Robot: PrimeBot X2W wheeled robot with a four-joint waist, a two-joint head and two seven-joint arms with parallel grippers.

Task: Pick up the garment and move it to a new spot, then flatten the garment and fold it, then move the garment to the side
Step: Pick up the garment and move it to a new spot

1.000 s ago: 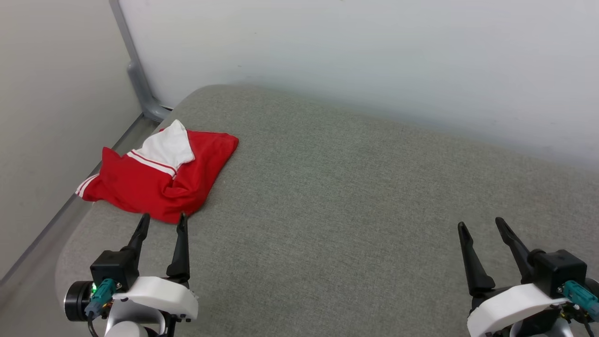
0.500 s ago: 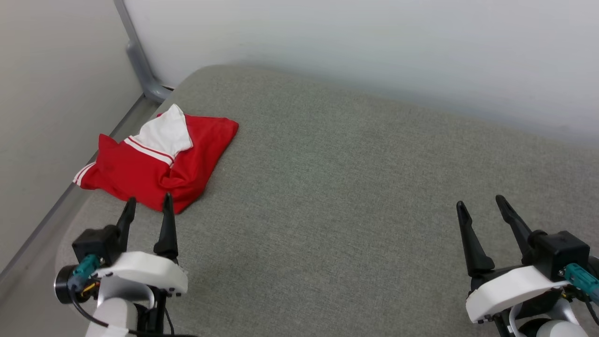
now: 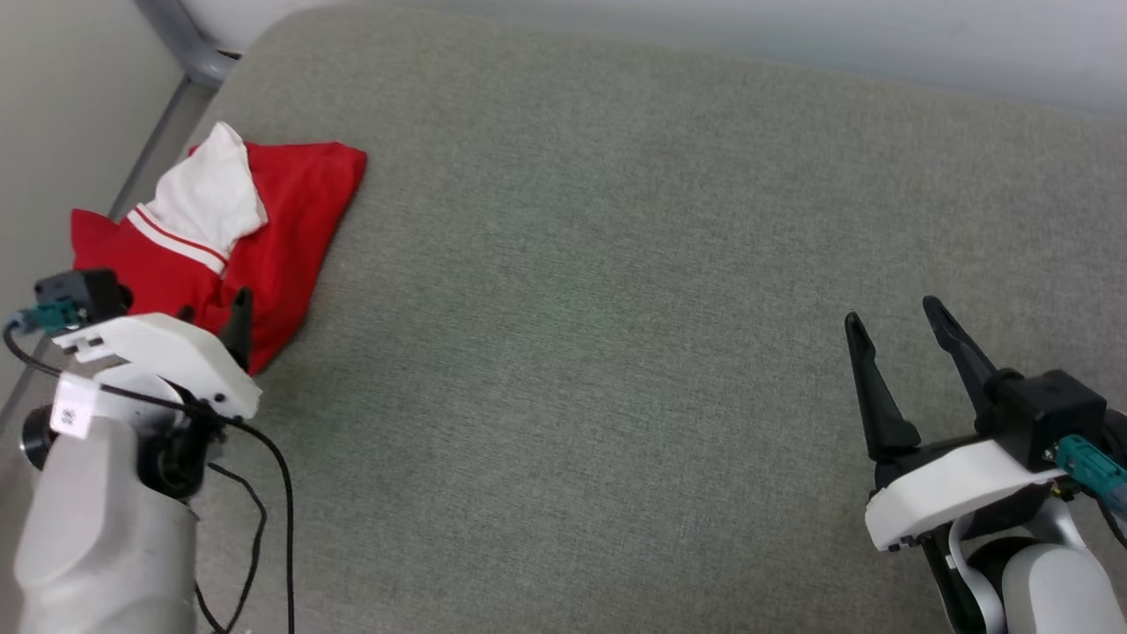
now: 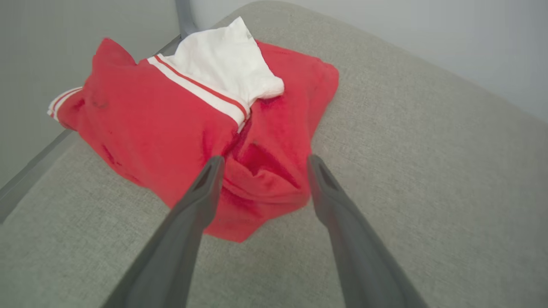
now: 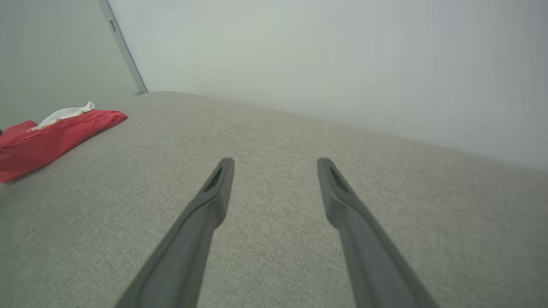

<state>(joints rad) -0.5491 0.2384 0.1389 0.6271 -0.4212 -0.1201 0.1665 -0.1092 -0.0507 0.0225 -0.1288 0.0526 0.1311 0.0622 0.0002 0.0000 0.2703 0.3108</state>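
Nearest, right gripper [image 3: 893, 313] seen spread, empty, well apart from garment [image 4: 162, 128]; left gripper [image 4: 265, 159] spread, empty, tips set at its near corner, straight ahead. Garment found bunched at far-left edge of cushion [image 3: 616, 308], long axis unclear.

Nothing can be read. A white tag [image 3: 72, 410] just behind the left gripper [image 3: 212, 305] bears dark marks too small to make out.
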